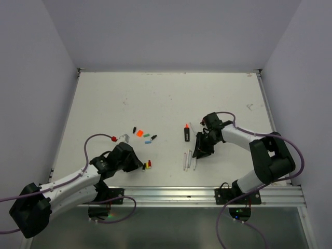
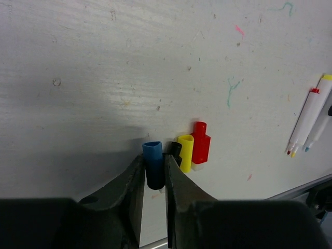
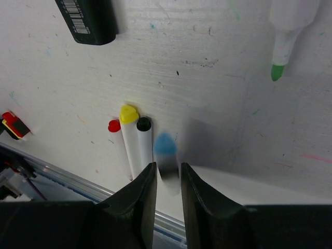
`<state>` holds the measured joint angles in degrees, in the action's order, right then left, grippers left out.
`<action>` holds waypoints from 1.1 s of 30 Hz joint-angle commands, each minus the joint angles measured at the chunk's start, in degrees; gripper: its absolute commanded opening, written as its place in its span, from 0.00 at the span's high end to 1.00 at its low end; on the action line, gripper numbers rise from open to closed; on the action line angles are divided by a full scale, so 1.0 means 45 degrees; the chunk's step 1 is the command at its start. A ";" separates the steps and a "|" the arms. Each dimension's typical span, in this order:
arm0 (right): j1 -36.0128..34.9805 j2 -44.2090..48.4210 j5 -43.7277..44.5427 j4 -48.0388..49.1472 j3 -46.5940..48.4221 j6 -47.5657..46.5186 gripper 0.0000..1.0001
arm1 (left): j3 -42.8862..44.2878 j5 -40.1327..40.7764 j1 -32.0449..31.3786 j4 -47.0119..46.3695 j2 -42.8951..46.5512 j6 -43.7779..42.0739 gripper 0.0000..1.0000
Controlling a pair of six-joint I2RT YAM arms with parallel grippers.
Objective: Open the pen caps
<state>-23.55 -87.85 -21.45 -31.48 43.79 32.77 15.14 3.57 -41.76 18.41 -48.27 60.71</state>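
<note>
My left gripper (image 2: 154,161) is shut on a blue pen cap (image 2: 153,151) just above the table. Right beside it lie a black cap (image 2: 176,149), a yellow cap (image 2: 185,152) and a red cap (image 2: 200,145). More loose caps (image 1: 145,135) lie farther back. My right gripper (image 3: 168,167) is open. A blurred blue-ended pen (image 3: 165,148) sits between its jaws with a gap on each side. Next to it lie pens with yellow (image 3: 129,115), black (image 3: 143,124) and red (image 3: 114,126) ends. In the top view the left gripper (image 1: 144,166) and right gripper (image 1: 197,152) are low over the table.
A black highlighter (image 1: 187,135) with an orange end lies behind the pens, near the right gripper. An uncapped green-tipped pen (image 3: 284,31) lies to its right. A metal rail (image 1: 207,194) runs along the table's near edge.
</note>
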 commanded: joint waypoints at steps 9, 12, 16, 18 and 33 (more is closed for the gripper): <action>0.0038 0.0283 0.0021 0.0454 0.0365 -0.0232 0.54 | 0.0209 0.0455 0.0080 0.0653 0.0336 0.0709 0.32; 0.0038 0.0945 0.0410 -0.0091 0.0658 -0.0368 0.50 | 0.0619 0.0787 0.0080 0.1219 0.0395 0.0748 0.00; 0.0038 0.1727 0.1308 -0.1863 0.1108 -0.0681 0.33 | 0.1206 0.1295 0.0080 0.2019 0.0434 0.0670 0.00; 0.0038 0.2041 0.1913 -0.2551 0.1361 -0.0798 0.09 | 0.1440 0.1529 0.0080 0.2157 0.0590 0.0475 0.00; 0.0038 0.6961 0.3089 -0.6089 0.0407 -0.0135 0.01 | 0.2301 0.0730 0.0061 0.2042 0.0825 0.0298 0.00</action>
<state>-23.55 -59.05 -8.47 -54.74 47.64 30.68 24.23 7.53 -41.63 29.08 -44.21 62.76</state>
